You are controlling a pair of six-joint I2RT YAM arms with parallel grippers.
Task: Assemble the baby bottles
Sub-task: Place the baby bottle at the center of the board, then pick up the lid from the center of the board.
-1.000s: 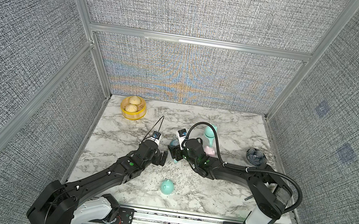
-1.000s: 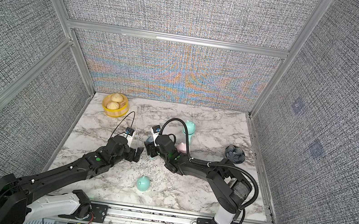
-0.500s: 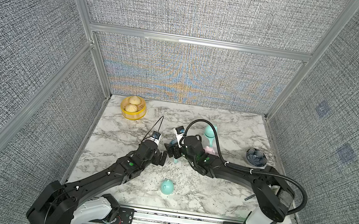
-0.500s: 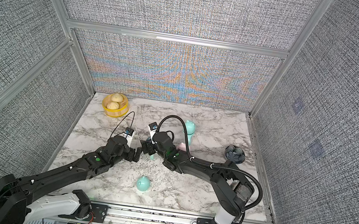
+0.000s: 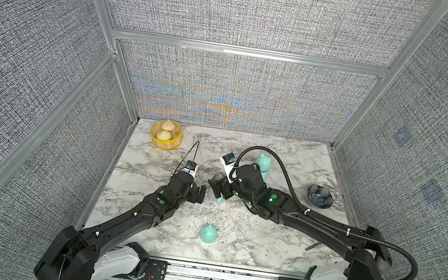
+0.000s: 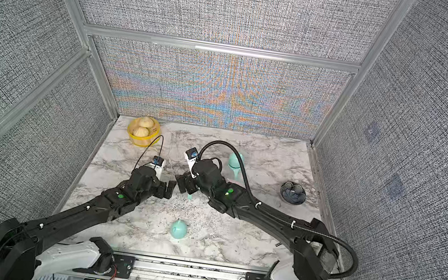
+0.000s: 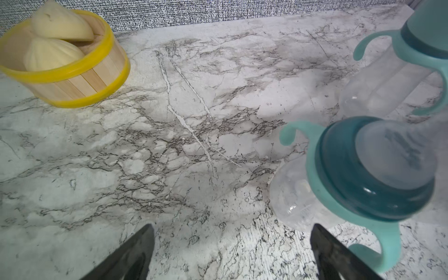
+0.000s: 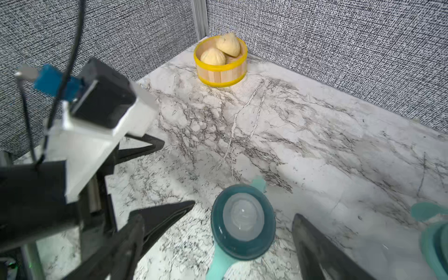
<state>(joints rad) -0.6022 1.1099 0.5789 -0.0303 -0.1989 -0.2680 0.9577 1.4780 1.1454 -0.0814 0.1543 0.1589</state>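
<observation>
Nearest me on the tabletop (image 5: 262, 241), a loose mint cap (image 5: 208, 233) lies alone. Mid-table, my left gripper (image 7: 231, 228) is spread, holding nothing. Just right of it, my right gripper (image 8: 216, 216) is spread above a standing bottle (image 8: 243, 218), not pinching it. Farther back stands a capped bottle (image 5: 263, 164); a basket (image 5: 165, 138) sits far left and a bowl (image 5: 319, 196) to the right.

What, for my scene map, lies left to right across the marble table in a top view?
Yellow-rimmed wooden steamer basket → loose mint eared dome cap → upright capped mint bottle → dark patterned bowl.
</observation>
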